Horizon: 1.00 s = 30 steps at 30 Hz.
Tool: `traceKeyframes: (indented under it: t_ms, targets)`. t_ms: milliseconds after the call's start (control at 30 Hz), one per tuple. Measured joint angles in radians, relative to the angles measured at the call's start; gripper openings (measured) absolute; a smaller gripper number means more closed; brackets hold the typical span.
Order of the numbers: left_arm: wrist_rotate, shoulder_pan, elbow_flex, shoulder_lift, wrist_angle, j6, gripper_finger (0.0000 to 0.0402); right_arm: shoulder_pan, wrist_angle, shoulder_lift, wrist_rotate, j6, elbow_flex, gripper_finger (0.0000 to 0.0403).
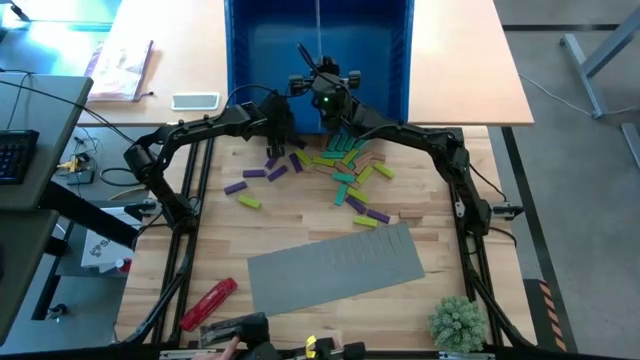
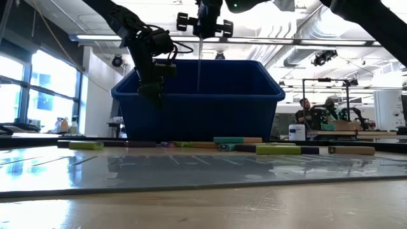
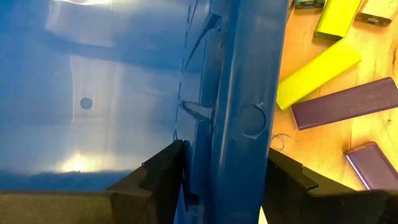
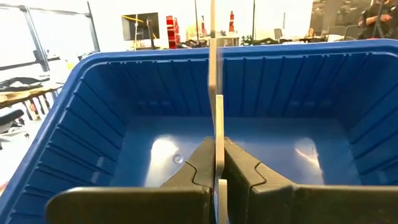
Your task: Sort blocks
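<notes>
Blocks [image 1: 345, 165] in purple, lime, teal and tan lie scattered flat on the wooden table, just in front of a blue bin [image 1: 380, 60] at the far side; some show in the left wrist view [image 3: 317, 65]. My left gripper [image 1: 277, 128] is shut on the bin's near wall at its left part. My right gripper [image 1: 322, 82] hovers above the bin's near rim, shut on a thin pale panel [image 4: 214, 74] that stands upright and reaches down into the bin [image 2: 199, 63]. My left gripper straddles the bin's near wall at its rim [image 3: 239, 93], one finger [image 3: 165, 171] inside the bin and the other finger [image 3: 286, 180] outside. The fingers slant down from the table's left side. The bin rests on the table. My right gripper pinches the thin panel's near edge [image 4: 217, 155] between its two fingers. The fingers point level toward the table's far edge, in line with the panel's plane. The panel stands upright over the middle of the bin [image 4: 124, 124], extending away from the fingers.
A flat grey mat [image 1: 335, 265] lies on the near half of the table. A red cylindrical tool [image 1: 208, 303] sits at the near left and a green tuft [image 1: 458, 322] at the near right. A phone [image 1: 195, 101] and a booklet [image 1: 120, 70] lie beyond the left side.
</notes>
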Motion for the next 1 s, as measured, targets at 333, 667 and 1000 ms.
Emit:
traceKeyframes:
  t_ms: [333,667,1000]
  targets:
    - [0.000,0.000,0.000,0.000,-0.001,0.000,0.0159,-0.005,-0.025,0.002,0.008,0.007,0.000,0.0000]
    - [0.001,0.001,0.000,0.000,-0.002,0.000,0.0159,-0.011,-0.033,0.024,-0.003,0.024,0.000,0.0000]
    - [0.001,0.001,0.000,0.000,-0.003,0.001,0.0158,-0.019,-0.032,0.024,-0.047,0.007,0.000,0.0000]
